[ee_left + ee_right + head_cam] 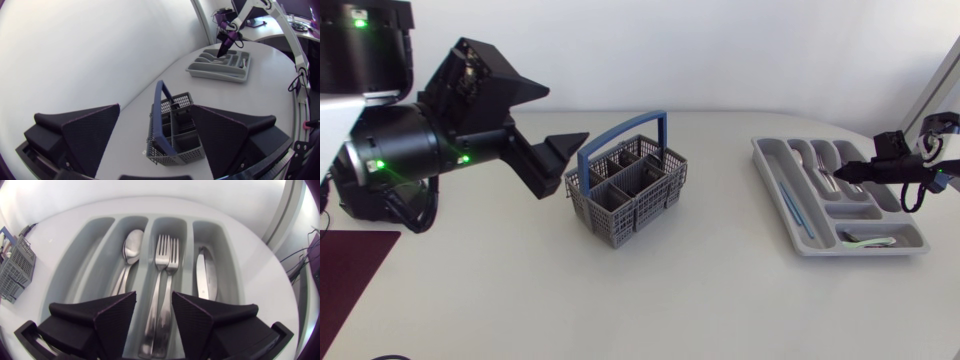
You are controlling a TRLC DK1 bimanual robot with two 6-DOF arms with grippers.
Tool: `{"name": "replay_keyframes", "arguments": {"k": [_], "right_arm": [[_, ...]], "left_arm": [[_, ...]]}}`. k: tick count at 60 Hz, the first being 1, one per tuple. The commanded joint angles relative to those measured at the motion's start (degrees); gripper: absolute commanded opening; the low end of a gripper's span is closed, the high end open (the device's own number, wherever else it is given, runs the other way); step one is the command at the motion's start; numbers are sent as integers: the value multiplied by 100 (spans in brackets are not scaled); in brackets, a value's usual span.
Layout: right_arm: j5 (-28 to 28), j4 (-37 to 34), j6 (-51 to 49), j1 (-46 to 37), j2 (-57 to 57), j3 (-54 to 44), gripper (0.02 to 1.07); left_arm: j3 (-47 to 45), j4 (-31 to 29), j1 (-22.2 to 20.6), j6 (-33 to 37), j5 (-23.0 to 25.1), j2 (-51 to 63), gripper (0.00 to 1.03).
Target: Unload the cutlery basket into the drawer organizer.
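Observation:
The grey cutlery basket with a blue handle stands mid-table, and no cutlery sticks out of it. My left gripper hovers open to its left, high above the table. In the left wrist view the basket lies ahead of and below the gripper's spread fingers. The grey drawer organizer sits at the right. My right gripper hangs over it, open. In the right wrist view two forks lie in the compartment under the gap of my right gripper, with spoons and a knife in the compartments on either side.
Two thin blue sticks lie in the organizer's long left compartment, and a pale green-handled piece lies in its front compartment. A dark red mat covers the table's front left corner. The organizer appears far ahead in the left wrist view.

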Motion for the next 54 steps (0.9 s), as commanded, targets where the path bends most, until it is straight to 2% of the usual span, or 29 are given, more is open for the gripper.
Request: {"name": "replay_keyframes", "arguments": {"k": [1, 19, 31, 38, 54], "right_arm": [[139, 336, -29, 228, -721, -603, 70], [244, 916, 103, 1116, -2356, -2299, 71], [631, 1101, 340, 2144, -3086, -3020, 71], [974, 1215, 578, 2812, -3235, -3161, 71], [1519, 1171, 1070, 4087, -3042, -2818, 71]], "left_arm": [[-250, 73, 216, -335, -34, -222, 98], [-918, 231, 629, -626, -34, -441, 98], [-1366, 512, 857, -608, -7, -441, 98], [-1507, 591, 971, -608, 160, -362, 98], [-1806, 820, 1218, -617, 344, -151, 98]]}}
